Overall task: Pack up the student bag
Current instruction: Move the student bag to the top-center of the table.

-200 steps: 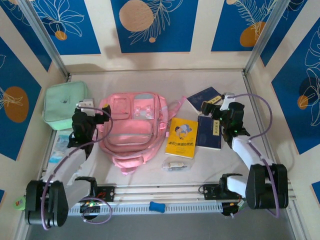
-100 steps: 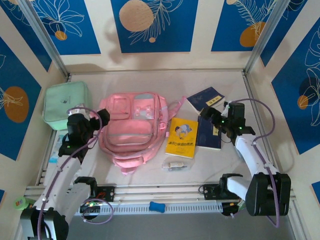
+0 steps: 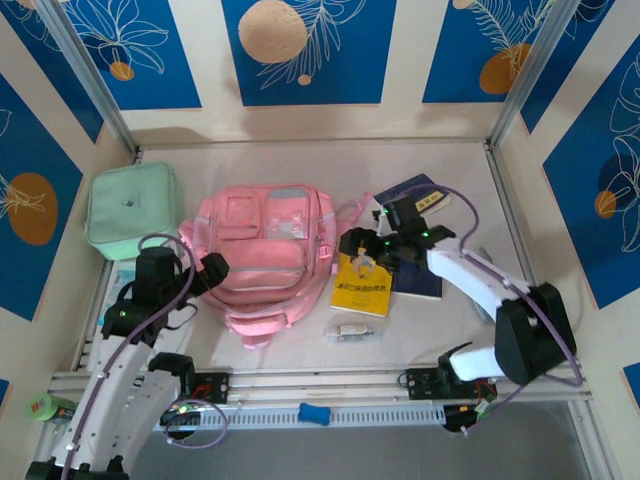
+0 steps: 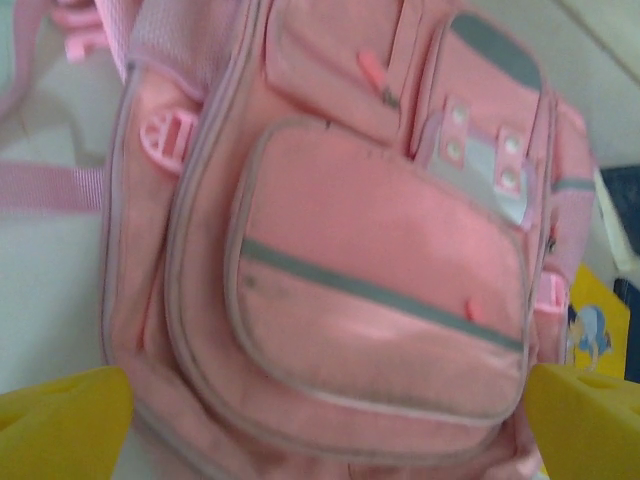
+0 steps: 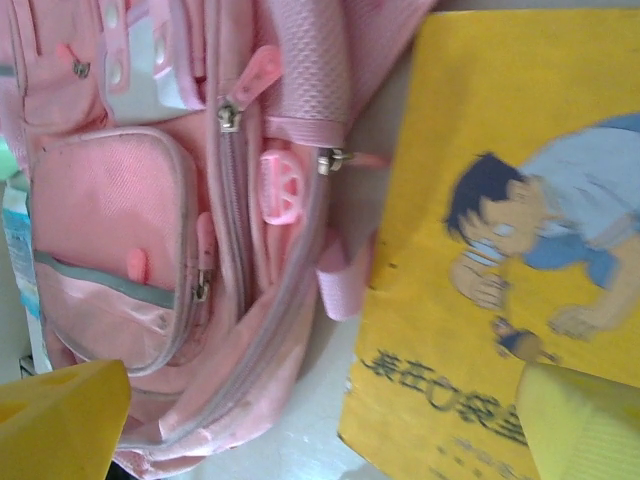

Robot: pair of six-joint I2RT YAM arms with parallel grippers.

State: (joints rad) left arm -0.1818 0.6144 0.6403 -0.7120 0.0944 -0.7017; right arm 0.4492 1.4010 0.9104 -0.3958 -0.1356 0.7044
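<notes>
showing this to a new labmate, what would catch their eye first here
The big pink student bag lying flat mid-table, pockets up, dominates. Just right of it lies a bright yellow book with a cartoon boy, the open right gripper hovering where they meet. The left gripper, also open, hangs over the bag's front pocket, and a mint green case sits far left.

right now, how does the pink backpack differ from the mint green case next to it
The student bag is pink with grey-blue trim; the mint green case is one plain colour. The student bag is far larger, rounded at its near end; the mint green case is smaller and square. Both lie flat on the table.
</notes>
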